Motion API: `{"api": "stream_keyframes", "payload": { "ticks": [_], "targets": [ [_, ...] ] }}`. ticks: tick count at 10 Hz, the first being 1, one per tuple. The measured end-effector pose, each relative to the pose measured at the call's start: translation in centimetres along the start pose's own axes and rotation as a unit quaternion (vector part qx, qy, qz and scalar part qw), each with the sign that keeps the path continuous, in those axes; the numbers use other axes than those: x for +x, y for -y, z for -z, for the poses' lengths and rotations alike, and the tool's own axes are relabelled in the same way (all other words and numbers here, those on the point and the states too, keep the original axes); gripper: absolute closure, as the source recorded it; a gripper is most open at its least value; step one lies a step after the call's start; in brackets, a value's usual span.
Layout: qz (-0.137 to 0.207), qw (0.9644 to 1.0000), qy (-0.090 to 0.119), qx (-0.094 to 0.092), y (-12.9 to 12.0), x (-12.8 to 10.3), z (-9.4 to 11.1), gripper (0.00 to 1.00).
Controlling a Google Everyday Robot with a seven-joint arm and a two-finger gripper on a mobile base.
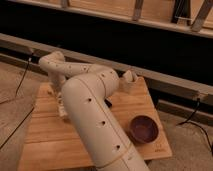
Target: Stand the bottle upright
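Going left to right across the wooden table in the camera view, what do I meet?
Gripper low over the table's left part → bottle at the far edge → dark purple bowl near the right front.

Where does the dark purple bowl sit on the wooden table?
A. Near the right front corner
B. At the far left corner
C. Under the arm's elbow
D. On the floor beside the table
A: the bowl rests on the table near its right front corner, away from the gripper at the left.
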Motion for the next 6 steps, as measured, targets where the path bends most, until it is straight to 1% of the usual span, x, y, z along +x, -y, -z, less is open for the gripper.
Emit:
{"api": "stream_keyframes", "payload": {
  "ticks": [1,2,3,4,6],
  "targets": [
    [-0.001,0.9999,0.014,-0.001,0.2,0.3,0.8,1.00],
    [-0.002,0.9997,0.023,-0.001,0.3,0.5,1.3,1.00],
    [-0.004,0.9992,0.039,-0.002,0.6,0.9,2.3,1.00],
    [-0.004,0.9988,0.049,-0.003,0.9,1.2,2.9,1.00],
    [0.005,0.9964,0.083,-0.012,1.0,1.6,4.8,1.00]
  ]
}}
